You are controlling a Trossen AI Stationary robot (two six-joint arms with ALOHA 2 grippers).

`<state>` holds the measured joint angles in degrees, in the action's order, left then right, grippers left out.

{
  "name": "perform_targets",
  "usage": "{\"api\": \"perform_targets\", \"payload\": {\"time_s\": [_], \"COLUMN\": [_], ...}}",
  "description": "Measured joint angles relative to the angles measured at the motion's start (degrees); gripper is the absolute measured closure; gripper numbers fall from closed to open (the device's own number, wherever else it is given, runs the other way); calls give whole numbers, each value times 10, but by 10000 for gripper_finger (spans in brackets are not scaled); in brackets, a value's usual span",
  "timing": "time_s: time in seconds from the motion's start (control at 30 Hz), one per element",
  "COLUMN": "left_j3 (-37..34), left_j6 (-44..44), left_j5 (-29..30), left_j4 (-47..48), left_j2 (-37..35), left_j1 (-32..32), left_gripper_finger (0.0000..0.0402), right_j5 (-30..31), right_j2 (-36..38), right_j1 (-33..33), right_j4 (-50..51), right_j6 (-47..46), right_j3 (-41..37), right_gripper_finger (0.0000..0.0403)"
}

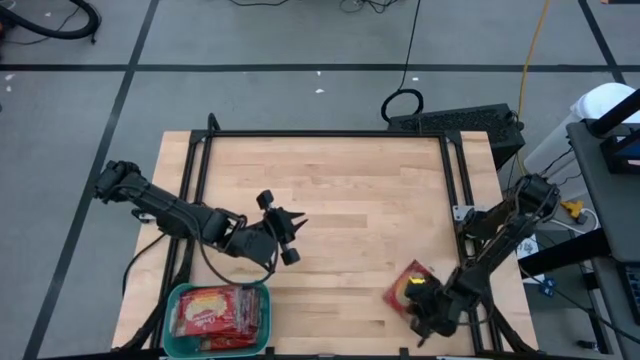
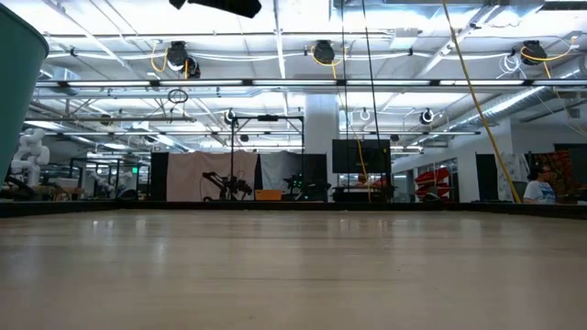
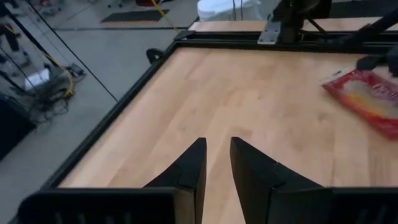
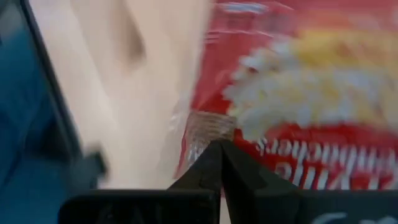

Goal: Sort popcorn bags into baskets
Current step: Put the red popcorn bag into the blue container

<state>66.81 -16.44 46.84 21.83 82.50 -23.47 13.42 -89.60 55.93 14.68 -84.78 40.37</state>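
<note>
Several red popcorn bags (image 1: 214,310) already fill your teal basket (image 1: 176,298) at the table's near-left corner. One loose popcorn bag (image 1: 410,284) lies flat on the wooden table (image 1: 350,200) toward the near-right. Your right gripper (image 1: 424,304) sits at that packet's near edge, fingers pressed together and pinching its crimped seam. Your left gripper (image 1: 288,236) hangs over the table just beyond the basket, fingers slightly parted, holding nothing.

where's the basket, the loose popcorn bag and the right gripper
basket (image 1: 176,296): high view, on its teal rim at the left edge.
loose popcorn bag (image 1: 405,285): high view, on its red face.
right gripper (image 4: 219,149): right wrist view, at the shut fingers' tips, pinching the bag's edge.
</note>
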Motion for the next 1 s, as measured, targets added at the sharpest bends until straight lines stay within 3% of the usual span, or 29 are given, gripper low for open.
{"api": "perform_targets", "payload": {"time_s": [0.23, 0.33, 0.47, 0.57, 0.77, 1.0], "left_j3": [0, 0, 0, 0, 0, 0], "left_j6": [-5, -4, -7, -15, -9, 41], "left_j5": [-8, -8, -9, -9, -14, -70], "left_j4": [-46, -77, -109, -134, -195, -300], "left_j2": [0, 0, 0, 12, 65, 136], "left_j1": [10, 10, 10, 10, 15, 18], "left_gripper_finger": [325, 325, 325, 325, 325, 325], "right_j5": [91, 87, 31, 0, -1, 11], "right_j2": [-3, -4, 2, 15, 64, 130], "right_j1": [-135, -203, -257, -265, -251, -214], "right_j4": [-81, -106, -133, -161, -157, -167], "right_j6": [236, 339, 455, 522, 594, 567], "right_j3": [-5, -6, -6, -6, -10, -91], "right_gripper_finger": [402, 403, 403, 403, 403, 403]}}
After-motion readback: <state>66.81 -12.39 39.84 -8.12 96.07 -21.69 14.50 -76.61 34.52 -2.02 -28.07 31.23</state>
